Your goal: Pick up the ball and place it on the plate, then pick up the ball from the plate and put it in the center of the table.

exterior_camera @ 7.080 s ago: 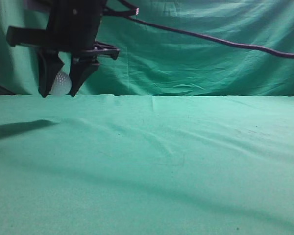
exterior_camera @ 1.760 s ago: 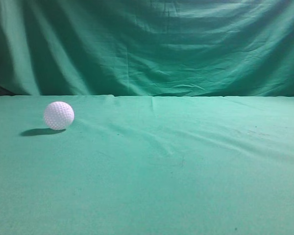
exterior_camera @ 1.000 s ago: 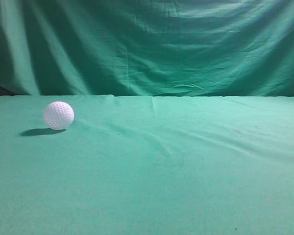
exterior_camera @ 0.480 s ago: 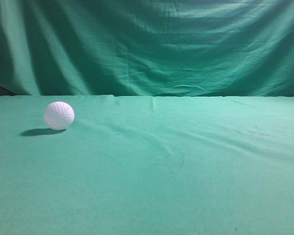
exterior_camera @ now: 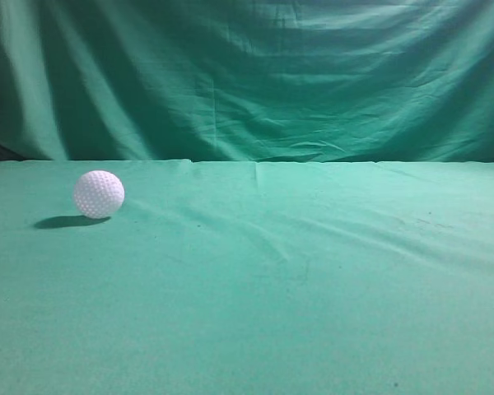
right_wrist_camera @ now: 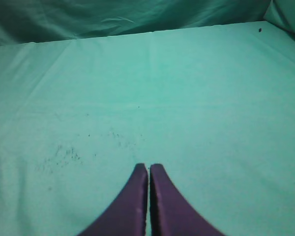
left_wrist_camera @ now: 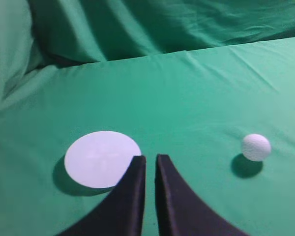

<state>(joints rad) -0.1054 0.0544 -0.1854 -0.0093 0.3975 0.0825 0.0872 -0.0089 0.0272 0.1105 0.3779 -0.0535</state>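
The white dimpled ball [exterior_camera: 99,194] rests on the teal-green table [exterior_camera: 313,271] at the left of the exterior view, with nothing touching it. It also shows in the left wrist view [left_wrist_camera: 256,147], to the right of the white round plate [left_wrist_camera: 101,158]. My left gripper [left_wrist_camera: 149,160] is shut and empty, with its tips by the plate's right edge and well away from the ball. My right gripper [right_wrist_camera: 149,168] is shut and empty over bare cloth. Neither gripper shows in the exterior view.
A draped green curtain [exterior_camera: 255,74] hangs behind the table's far edge. In the left wrist view the curtain folds [left_wrist_camera: 113,24] close off the back and left. Small dark specks [right_wrist_camera: 64,155] mark the cloth ahead of my right gripper.
Seven seconds ago a gripper held the ball above the table at the left; it has since let go and left the view. Over the last second nothing has moved.
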